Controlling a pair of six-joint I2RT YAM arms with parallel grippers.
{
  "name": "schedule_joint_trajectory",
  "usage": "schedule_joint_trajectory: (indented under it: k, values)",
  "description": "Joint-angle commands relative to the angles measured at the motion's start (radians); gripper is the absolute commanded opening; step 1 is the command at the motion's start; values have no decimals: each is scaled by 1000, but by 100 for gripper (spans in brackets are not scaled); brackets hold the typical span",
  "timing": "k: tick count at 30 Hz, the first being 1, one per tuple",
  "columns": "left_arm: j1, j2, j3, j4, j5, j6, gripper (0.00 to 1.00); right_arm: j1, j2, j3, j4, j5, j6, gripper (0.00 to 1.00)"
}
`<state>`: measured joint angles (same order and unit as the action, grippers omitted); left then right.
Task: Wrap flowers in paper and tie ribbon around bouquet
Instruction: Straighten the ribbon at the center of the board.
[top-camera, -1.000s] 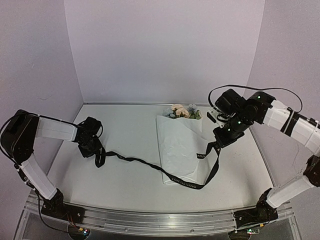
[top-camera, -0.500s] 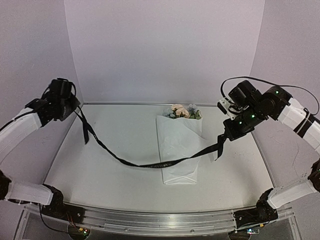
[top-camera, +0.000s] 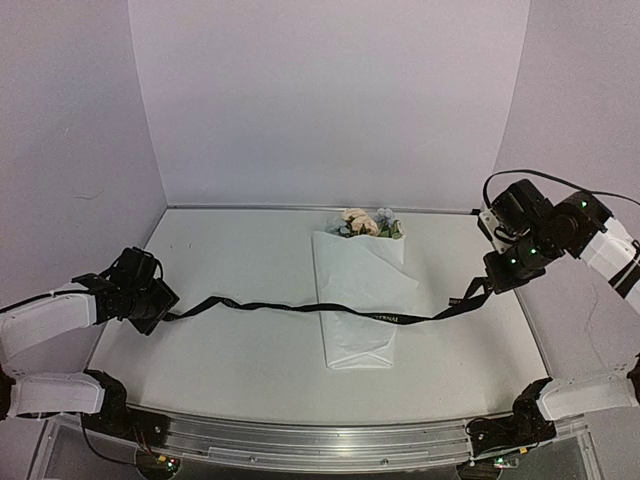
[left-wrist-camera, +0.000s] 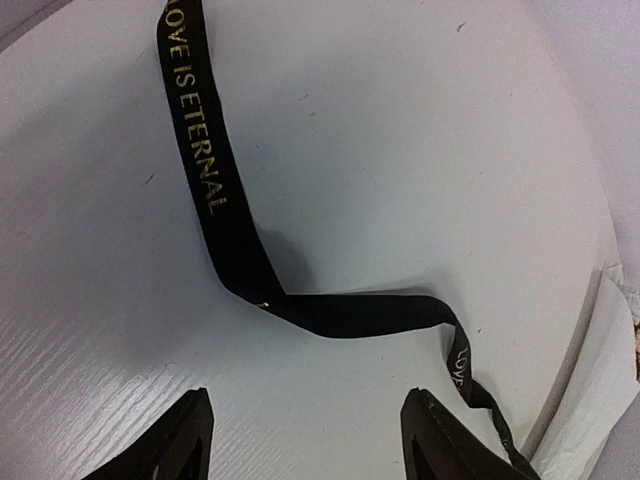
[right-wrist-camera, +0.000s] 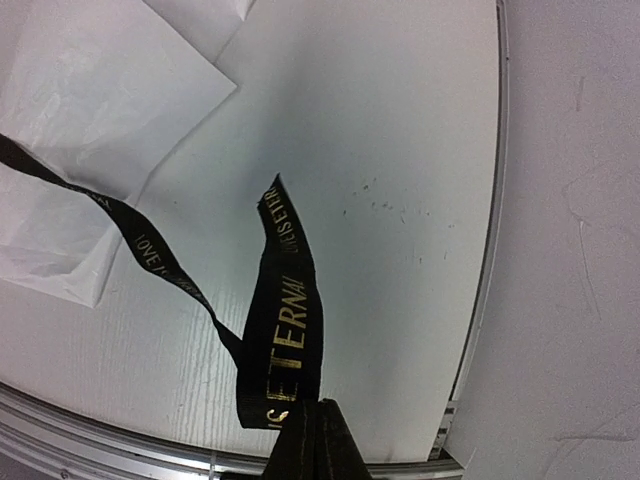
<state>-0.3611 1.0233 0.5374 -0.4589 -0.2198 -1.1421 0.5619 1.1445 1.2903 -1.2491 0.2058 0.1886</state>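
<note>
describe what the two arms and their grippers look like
Both arms have white cylindrical links joined by bulky black joints. The left arm ends in the left gripper, with two dark, flat, wedge-shaped fingers. The right arm shows small green lights and a thin black cable arching over its wrist. The right gripper has matching black fingers.

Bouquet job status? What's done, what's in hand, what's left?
Done: the peach and pale blue flowers sit wrapped in the white paper cone. In hand: the long black lettered ribbon lies across the cone; the right gripper has its fingers shut on one end, while the left gripper stands open, ribbon ungripped on the white table before it. Left: looping it around and tying; no knot shows.
</note>
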Motion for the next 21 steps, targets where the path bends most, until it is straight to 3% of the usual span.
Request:
schedule_joint_trajectory:
  k: [1, 8, 14, 21]
  values:
    - [0, 32, 70, 105, 18, -22, 71, -16, -24, -41, -20, 44, 30, 0]
    - [58, 221, 179, 37, -121, -45, 77, -56, -39, -45, -40, 66, 22, 0]
    - [185, 359, 202, 112, -48, 7, 74, -119, -67, -54, -83, 65, 26, 0]
    - [209, 489, 244, 127, -48, 37, 72, -222, -110, -86, -127, 12, 68, 0]
